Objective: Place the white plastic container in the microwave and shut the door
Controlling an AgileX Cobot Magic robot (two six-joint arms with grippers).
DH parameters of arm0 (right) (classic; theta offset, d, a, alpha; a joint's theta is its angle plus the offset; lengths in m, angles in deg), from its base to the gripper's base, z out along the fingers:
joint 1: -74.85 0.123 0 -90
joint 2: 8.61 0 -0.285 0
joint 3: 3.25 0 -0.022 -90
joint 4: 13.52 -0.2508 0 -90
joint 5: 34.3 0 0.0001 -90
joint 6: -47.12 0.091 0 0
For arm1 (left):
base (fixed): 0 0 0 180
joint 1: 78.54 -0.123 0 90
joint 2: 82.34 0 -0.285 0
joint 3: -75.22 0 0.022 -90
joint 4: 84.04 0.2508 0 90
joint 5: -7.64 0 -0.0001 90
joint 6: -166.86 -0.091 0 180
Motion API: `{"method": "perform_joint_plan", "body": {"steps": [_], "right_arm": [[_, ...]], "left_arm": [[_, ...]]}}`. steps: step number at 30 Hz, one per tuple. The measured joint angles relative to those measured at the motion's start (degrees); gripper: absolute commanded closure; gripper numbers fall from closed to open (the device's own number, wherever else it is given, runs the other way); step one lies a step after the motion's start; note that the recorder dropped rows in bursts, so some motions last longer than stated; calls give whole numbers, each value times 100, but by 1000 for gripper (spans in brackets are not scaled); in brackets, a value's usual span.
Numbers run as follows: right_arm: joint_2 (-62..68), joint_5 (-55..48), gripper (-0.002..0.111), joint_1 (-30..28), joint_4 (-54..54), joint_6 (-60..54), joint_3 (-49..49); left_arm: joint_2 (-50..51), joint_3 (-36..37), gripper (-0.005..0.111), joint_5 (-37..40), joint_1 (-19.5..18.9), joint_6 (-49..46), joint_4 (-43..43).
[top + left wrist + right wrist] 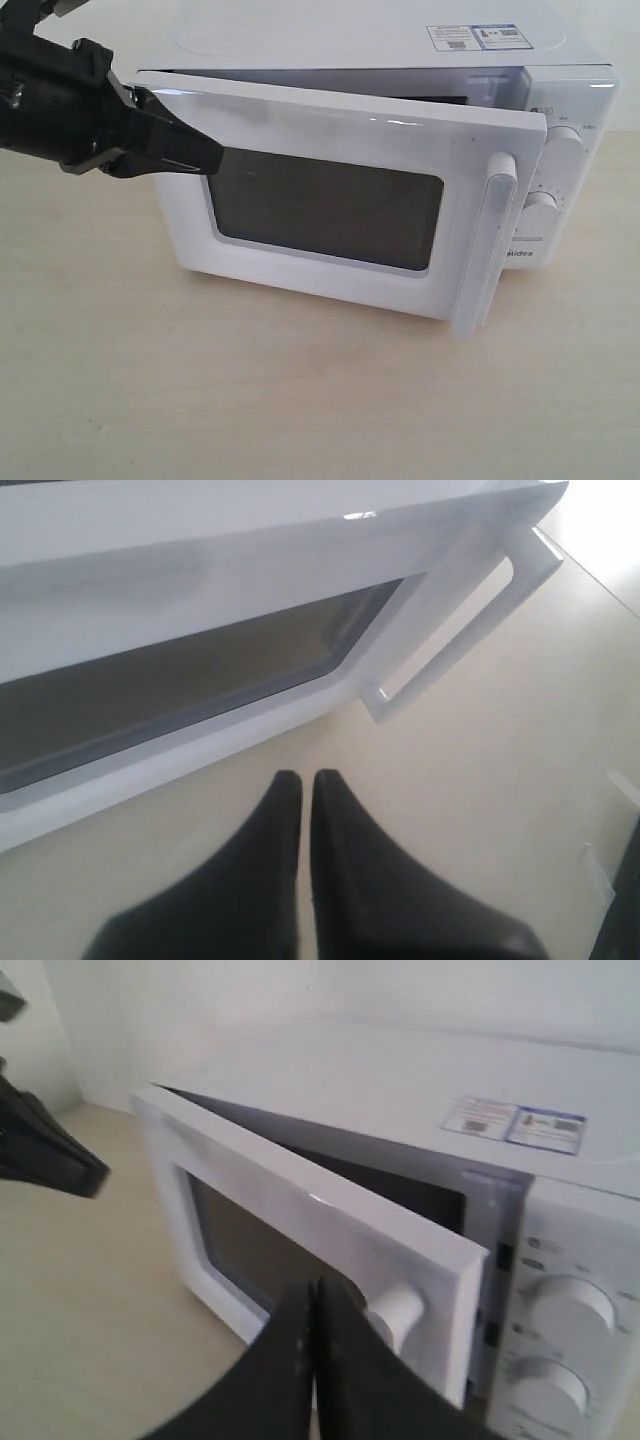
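The door (340, 125) of the microwave (350, 40) stands ajar; the left gripper (208, 160), jaws together and empty, hangs by its hinge side, and the right gripper (312, 1290) is likewise closed

Desk (300, 400): carries the microwave (380, 50), toward the far edge.
Door (330, 130): on the microwave's front, hinged at the left, ajar, with its right edge standing out from the body.
Window (325, 210): in the door's middle.
Handle (497, 235): upright along the door's right edge.
Two dials (565, 150): on the panel right of the door, one above the other.
Stickers (475, 38): on the microwave's top, right front.
Left gripper (205, 158): before the door's upper left corner.
Right gripper (312, 1295): before the handle.
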Motion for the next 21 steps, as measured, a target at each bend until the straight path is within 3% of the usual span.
{"method": "perform_joint_plan", "body": {"steps": [12, 17, 21], "right_arm": [[2001, 1239, 108, 414, -479, -55, 0], [2773, 2324, 108, 1075, -528, -55, 0], [3508, 3227, 108, 1290, -776, -59, -25]], "left_arm": [[0, 0, 102, 0, 0, 0, 0], [0, 0, 102, 0, 0, 0, 0], [0, 0, 102, 0, 0, 0, -10]]}}
